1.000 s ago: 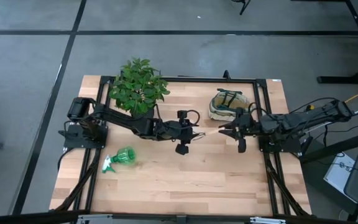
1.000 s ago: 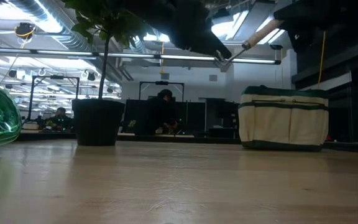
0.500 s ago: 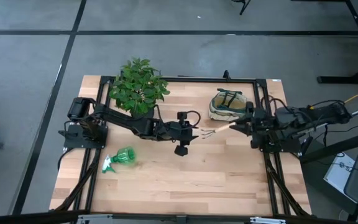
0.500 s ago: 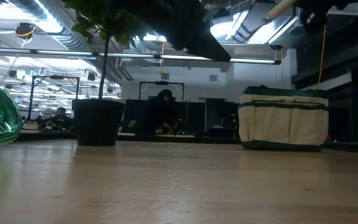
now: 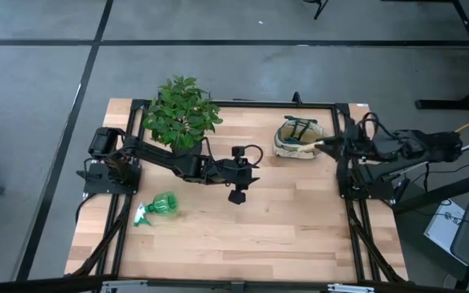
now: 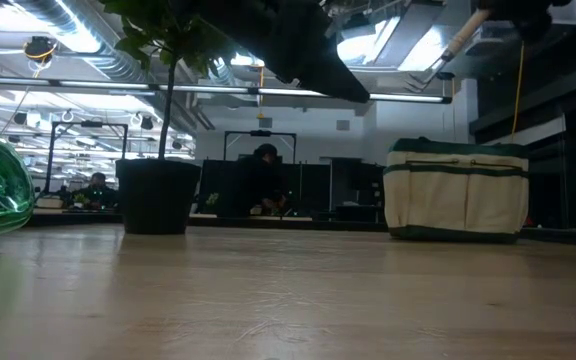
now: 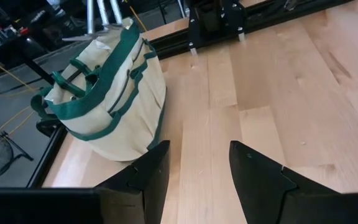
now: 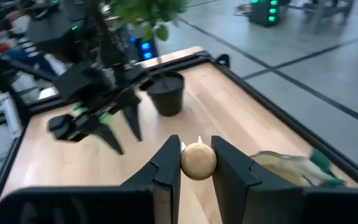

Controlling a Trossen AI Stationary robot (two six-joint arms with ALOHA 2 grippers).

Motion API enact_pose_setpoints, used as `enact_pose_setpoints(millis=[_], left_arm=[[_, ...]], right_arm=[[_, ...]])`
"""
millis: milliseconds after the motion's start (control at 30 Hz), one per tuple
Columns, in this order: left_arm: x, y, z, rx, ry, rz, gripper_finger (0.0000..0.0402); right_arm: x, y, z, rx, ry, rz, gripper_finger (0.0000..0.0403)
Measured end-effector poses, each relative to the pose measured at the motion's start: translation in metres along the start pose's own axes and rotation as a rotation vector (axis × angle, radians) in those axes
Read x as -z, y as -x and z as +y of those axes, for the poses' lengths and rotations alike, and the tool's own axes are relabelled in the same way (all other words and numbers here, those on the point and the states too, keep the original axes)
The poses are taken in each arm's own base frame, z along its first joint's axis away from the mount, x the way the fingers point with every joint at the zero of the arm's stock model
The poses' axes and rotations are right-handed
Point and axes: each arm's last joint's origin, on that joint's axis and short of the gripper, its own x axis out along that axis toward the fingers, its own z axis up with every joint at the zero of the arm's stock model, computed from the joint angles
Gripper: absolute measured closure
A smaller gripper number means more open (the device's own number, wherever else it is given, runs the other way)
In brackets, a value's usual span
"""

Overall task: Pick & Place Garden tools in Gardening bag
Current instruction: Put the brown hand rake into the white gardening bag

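Note:
My right gripper (image 5: 337,146) is shut on the wooden-handled pronged hand rake (image 6: 455,48), above the table's far right. The rake's silver prongs (image 7: 99,14) hang over the open top of the cream and green gardening bag (image 5: 298,138), which stands on its base (image 6: 456,232). My left gripper (image 5: 239,177) is open and empty over the table's middle, its fingers pointing toward the bag (image 7: 104,93). The green spray bottle (image 5: 158,207) lies on its side at the near left. Trowel and shears do not show. My right gripper pinches the rake's wooden handle between its two fingers, close to the rounded butt end (image 8: 197,160). The handle runs roughly along the fingers. The rake is lifted clear and slants down toward the bag, prongs (image 6: 432,72) lowest and above the bag's rim.
A leafy plant (image 5: 181,114) in a black pot (image 6: 158,196) stands at the far left, beside my left arm. Black frame rails (image 5: 342,187) run along the table's sides. Bare wood lies across the near half of the table (image 5: 251,236).
My right gripper has carried the rake up and toward the table's far right, from beside my left gripper to above the bag. The rake's prong end has come away from my left gripper, and the rake has tipped prongs down. My left gripper has stayed in place.

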Motion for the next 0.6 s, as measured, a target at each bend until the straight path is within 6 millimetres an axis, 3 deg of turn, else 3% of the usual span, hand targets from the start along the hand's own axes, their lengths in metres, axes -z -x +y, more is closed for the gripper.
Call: enact_pose_setpoints(millis=[433, 600], left_arm=[[-0.0001, 0.0000, 0.0000, 0.000, 0.000, -0.001, 0.0242], [-0.0001, 0.0000, 0.0000, 0.000, 0.000, -0.001, 0.0244]], right_arm=[[-0.0021, 0.0039, -0.0051, 0.052, -0.095, 0.021, 0.0337], [-0.0013, 0.0076, -0.0060, -0.002, -0.105, 0.034, 0.0337]])
